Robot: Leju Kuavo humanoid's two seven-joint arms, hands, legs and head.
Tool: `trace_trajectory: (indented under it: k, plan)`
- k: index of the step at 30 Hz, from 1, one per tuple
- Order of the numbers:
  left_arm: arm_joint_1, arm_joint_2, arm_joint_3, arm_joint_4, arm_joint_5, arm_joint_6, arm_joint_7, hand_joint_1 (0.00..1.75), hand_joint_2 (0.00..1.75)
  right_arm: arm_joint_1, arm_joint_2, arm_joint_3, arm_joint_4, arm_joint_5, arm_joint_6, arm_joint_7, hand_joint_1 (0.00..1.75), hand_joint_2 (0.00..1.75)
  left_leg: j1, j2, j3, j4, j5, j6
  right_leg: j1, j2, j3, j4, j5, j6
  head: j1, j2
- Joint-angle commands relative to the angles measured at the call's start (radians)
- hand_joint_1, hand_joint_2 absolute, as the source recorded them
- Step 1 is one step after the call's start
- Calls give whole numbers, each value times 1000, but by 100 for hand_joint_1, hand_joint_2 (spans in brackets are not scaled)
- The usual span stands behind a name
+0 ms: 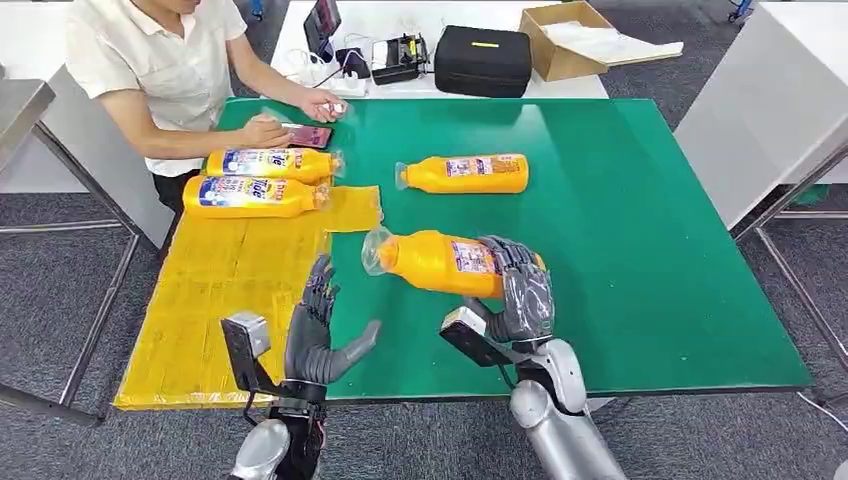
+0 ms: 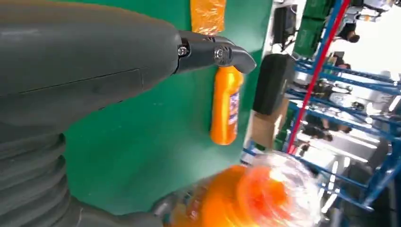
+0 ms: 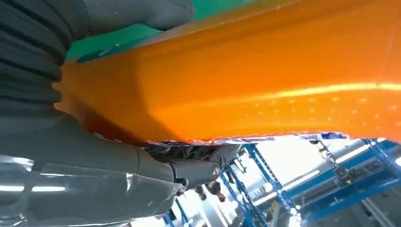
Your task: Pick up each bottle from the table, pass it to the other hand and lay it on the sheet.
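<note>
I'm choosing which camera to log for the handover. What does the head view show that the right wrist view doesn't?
Head view alone: the open left hand waiting, two bottles on the yellow sheet, another bottle on the green table, a person. Right wrist view alone: blue racking behind. Both: the right hand gripping the orange bottle.

Held bottle (image 1: 440, 262): glossy orange plastic, smooth, clear cup over the cap end, printed label. Gripped by right hand (image 1: 520, 290) of matt dark grey plastic. Left hand (image 1: 318, 335): same matt grey finish, ribbed cover at the wrist. Tabletop (image 1: 640, 250): smooth matt green. Sheet (image 1: 220, 290): yellow, wrinkled, faintly shiny. Forearms: brushed silver metal.
</note>
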Motion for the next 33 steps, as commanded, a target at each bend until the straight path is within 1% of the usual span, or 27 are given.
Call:
trace_trajectory:
  k: [1, 3, 4, 6, 9, 10, 11, 16, 19, 20, 21, 23, 24, 30, 33]
  plan:
    - [-67, -12, -73, 114, -5, 10, -12, 0, 175, -60, 38, 85, 101, -75, 42, -29, 175, 175, 1, 2, 4, 0, -1, 0, 2, 0, 4, 0, -1, -5, 0, 0]
    - [-75, -1, -92, 101, -11, 3, -33, 0, 175, -84, 38, 133, 159, -96, 97, -27, 175, 175, 1, 1, 2, 0, -1, 0, 2, 0, 2, -1, 0, -3, 0, 0]
    - [-77, 2, -97, 95, -16, 0, -40, 0, 175, -91, 40, 145, 179, -96, 103, -27, 175, 175, 1, 2, 4, 0, -1, 0, 2, 0, 4, -1, -1, -4, 0, 0]
    - [-81, 9, -105, 84, -21, -12, -54, 0, 175, -101, 40, 166, 205, -109, 133, -30, 175, 175, 1, 1, 2, 0, -1, 0, 2, 0, 2, -1, 0, -3, 0, 0]
    - [-74, 14, -87, 57, 27, -59, -62, 0, 175, -107, 30, 211, 222, -110, 166, -39, 175, 175, 1, 2, 2, 0, -1, 0, 2, 0, 3, -1, 0, -3, 0, 0]
    - [-74, 15, -86, 55, 27, -60, -62, 0, 175, -105, 31, 215, 222, -109, 166, -38, 175, 175, 1, 2, 2, 0, -1, 0, 1, 1, 2, -1, 0, -2, 0, 0]
    - [-69, 12, -77, 45, 74, -100, -44, 0, 175, -101, 27, 230, 216, -110, 172, -37, 175, 175, 1, 2, 3, 0, -1, 0, 2, 0, 3, 0, -1, -3, 0, 0]
    - [-75, 7, -59, 36, 115, -118, -51, 0, 175, -107, 33, 264, 212, -111, 185, -33, 175, 175, 1, 1, 0, 0, 0, 0, 1, 0, 0, 0, 0, -2, 0, 0]
    - [-94, 3, -61, 49, 116, -106, -55, 0, 175, -118, 37, 290, 210, -116, 181, -40, 175, 175, 1, 1, 2, 0, -1, 0, 2, 0, 3, 0, -1, -4, 0, 0]
    - [-96, -3, -54, 55, 127, -99, -57, 0, 175, -117, 39, 295, 206, -116, 176, -39, 175, 175, 1, 0, 0, 0, 0, 0, 1, 0, 0, 0, 0, -3, 0, 0]
    - [-100, -3, -53, 59, 138, -98, -54, 0, 175, -114, 40, 300, 198, -123, 175, -41, 175, 175, 1, 0, 2, 1, -1, 0, 2, -1, 3, 0, -1, -4, 0, 0]
    - [-100, -6, -44, 66, 161, -99, -44, 0, 175, -107, 42, 307, 184, -124, 168, -43, 175, 175, 1, 0, 0, 0, -1, 0, 1, 0, 1, 0, -1, -3, 0, 0]
    - [-103, -9, -37, 79, 184, -98, -29, 0, 175, -98, 44, 310, 167, -141, 166, -52, 175, 175, 1, 1, 2, 1, -1, 0, 2, 0, 3, 0, -1, -4, 0, 0]
    - [-110, -9, -39, 98, 190, -93, -28, 0, 175, -92, 43, 311, 148, -153, 160, -55, 175, 175, 1, -1, 1, 0, -1, 0, 1, -1, 2, 0, -1, -3, 0, 0]
    - [-120, -12, -52, 121, 143, -29, -70, 0, 175, -85, 37, 313, 112, -181, 156, -46, 175, 175, 1, -1, 0, 0, 0, 0, 1, -2, 1, 0, -1, -3, 0, 0]
